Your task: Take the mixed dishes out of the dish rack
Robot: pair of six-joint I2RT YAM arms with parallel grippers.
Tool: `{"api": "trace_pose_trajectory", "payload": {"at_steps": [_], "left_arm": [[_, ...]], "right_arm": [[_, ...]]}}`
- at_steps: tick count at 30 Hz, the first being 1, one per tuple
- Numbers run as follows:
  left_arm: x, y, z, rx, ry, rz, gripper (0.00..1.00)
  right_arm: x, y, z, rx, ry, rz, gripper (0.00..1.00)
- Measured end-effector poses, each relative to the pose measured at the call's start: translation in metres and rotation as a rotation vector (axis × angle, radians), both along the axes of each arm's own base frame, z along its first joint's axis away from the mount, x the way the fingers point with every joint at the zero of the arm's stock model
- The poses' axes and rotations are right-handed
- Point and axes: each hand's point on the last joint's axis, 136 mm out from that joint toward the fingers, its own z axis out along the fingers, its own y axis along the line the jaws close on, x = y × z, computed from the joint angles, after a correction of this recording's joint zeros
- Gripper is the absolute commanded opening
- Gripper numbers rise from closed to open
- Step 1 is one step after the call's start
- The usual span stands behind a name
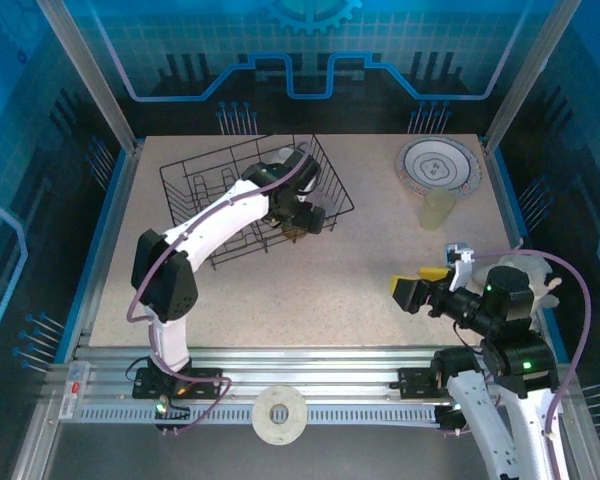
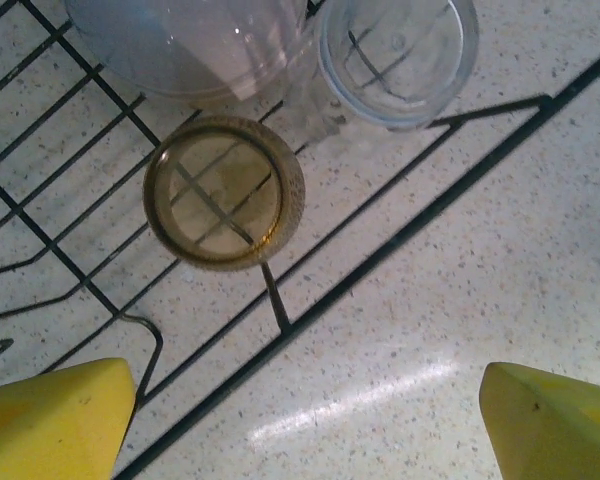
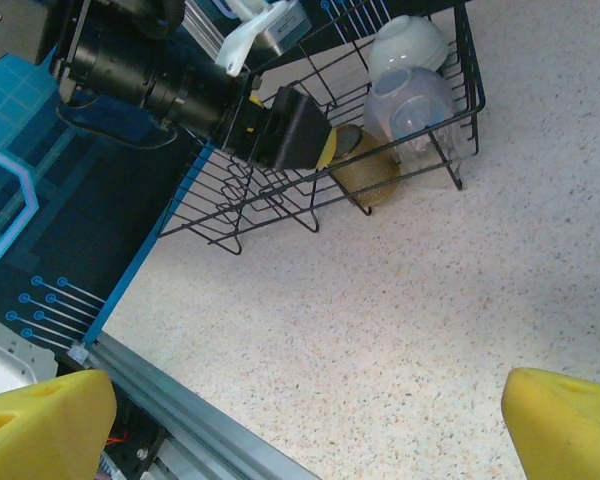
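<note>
Done: a plate [image 1: 440,168] lay flat on the table [image 1: 330,290] at 1 o'clock, out of the rack [image 2: 400,235]; a yellowish cup [image 1: 438,210] stood just at its 6 o'clock.
Remaining: a brown cup [image 2: 223,193], clear cup [image 2: 398,55] and white bowl [image 3: 408,42] sat in the rack at 11 o'clock.
Left gripper [image 2: 310,400]: wide and empty over the rack, nearest the brown cup.
Right gripper [image 3: 310,420]: wide and empty over bare table at 4 o'clock.
Progress: probably near halfway.

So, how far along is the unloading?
Done: a plate and yellowish cup sit on the table. In hand: nothing yet; the open left gripper hovers over the brown cup. Left: that cup, a clear cup and a cream bowl in the dish rack.
</note>
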Motion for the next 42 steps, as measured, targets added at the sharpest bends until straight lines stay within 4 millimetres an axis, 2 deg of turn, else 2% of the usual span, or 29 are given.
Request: {"api": "trace_pose_trajectory", "payload": {"at_steps": [4, 9, 14, 21, 33, 42], "left_arm": [[0.013, 0.000, -0.008, 0.016, -0.002, 0.019, 0.86], [0.027, 0.011, -0.020, 0.035, 0.017, 0.055, 0.83], [0.040, 0.021, -0.028, 0.049, 0.021, 0.088, 0.77], [0.046, 0.026, -0.039, 0.064, 0.045, 0.102, 0.74], [0.054, 0.021, -0.050, 0.073, 0.060, 0.103, 0.65], [0.056, 0.021, -0.057, 0.083, 0.076, 0.106, 0.65]], "right_arm": [[-0.003, 0.000, -0.002, 0.009, 0.001, 0.001, 1.00], [-0.006, 0.001, 0.000, 0.019, -0.011, 0.005, 1.00], [-0.010, 0.002, -0.005, 0.032, 0.001, 0.009, 1.00], [-0.010, 0.003, -0.009, 0.045, 0.020, 0.009, 1.00], [-0.012, 0.003, -0.013, 0.061, 0.030, 0.009, 1.00], [-0.014, 0.005, -0.017, 0.072, 0.040, 0.014, 1.00]]}}
